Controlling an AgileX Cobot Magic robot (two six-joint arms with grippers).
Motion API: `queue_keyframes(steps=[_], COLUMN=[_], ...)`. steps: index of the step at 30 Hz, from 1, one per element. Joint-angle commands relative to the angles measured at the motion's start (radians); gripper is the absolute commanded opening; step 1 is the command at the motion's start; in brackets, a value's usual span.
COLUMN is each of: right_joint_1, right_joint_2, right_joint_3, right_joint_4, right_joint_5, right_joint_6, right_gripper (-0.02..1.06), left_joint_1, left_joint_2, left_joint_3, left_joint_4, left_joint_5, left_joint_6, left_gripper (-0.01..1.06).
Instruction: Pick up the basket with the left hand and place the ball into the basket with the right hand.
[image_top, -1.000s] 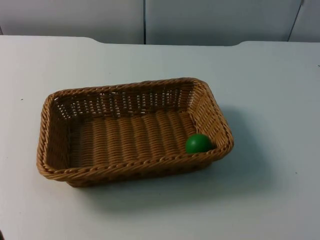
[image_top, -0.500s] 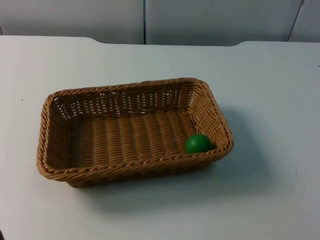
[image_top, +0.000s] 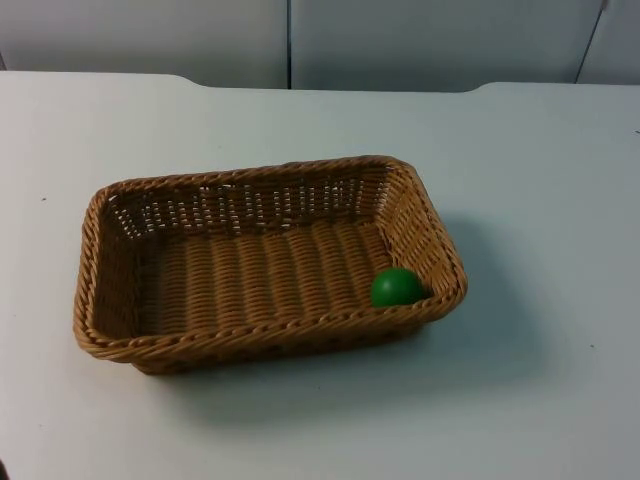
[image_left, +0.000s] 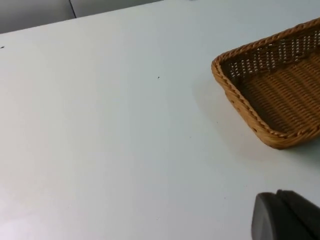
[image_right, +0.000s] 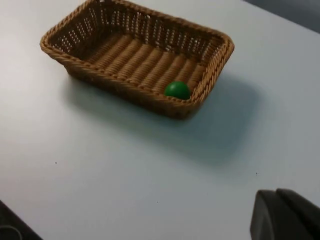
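The wicker basket (image_top: 268, 262) sits flat on the white worktop (image_top: 540, 180), and the green ball (image_top: 397, 287) already lies inside it, tucked into the corner nearest the right arm and touching the woven wall there. So the placing looks done; judged from this, what remains is at most a lift of the basket, or nothing at all.

The basket's long axis runs from the left arm's side to the right arm's side. From the left wrist view, one short end of the basket (image_left: 270, 95) lies ahead of the left gripper (image_left: 285, 217), well apart from it (that short rim is the natural place to grasp). The right gripper (image_right: 285, 215) hangs back too, with the ball (image_right: 177, 90) at the basket's near corner ahead of it.

Whether either set of jaws is released or clenched I cannot tell. Both arms appear to wait.
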Motion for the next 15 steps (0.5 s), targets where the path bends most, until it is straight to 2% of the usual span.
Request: queue_keyframes(steps=[1, 4, 11, 15], right_joint_1=[0.0, 0.0, 0.003, -0.002], right_joint_2=[-0.048, -0.078, -0.078, -0.078], right_joint_3=[0.021, 0.038, 0.038, 0.038], right_joint_4=[0.005, 0.0, 0.009, 0.009], right_joint_5=[-0.012, -0.008, -0.008, -0.008], right_joint_6=[0.018, 0.054, 0.056, 0.056], right_gripper=[0.0, 0.0, 0.0, 0.0], left_joint_1=[0.0, 0.0, 0.0, 0.0], left_joint_2=[-0.005, -0.005, -0.005, -0.005], left_joint_3=[0.013, 0.027, 0.026, 0.035], left_joint_4=[0.006, 0.004, 0.006, 0.006], left_joint_5=[0.003, 0.0, -0.002, -0.049], left_joint_6=[0.004, 0.004, 0.004, 0.004], left_gripper=[0.0, 0.0, 0.0, 0.0])
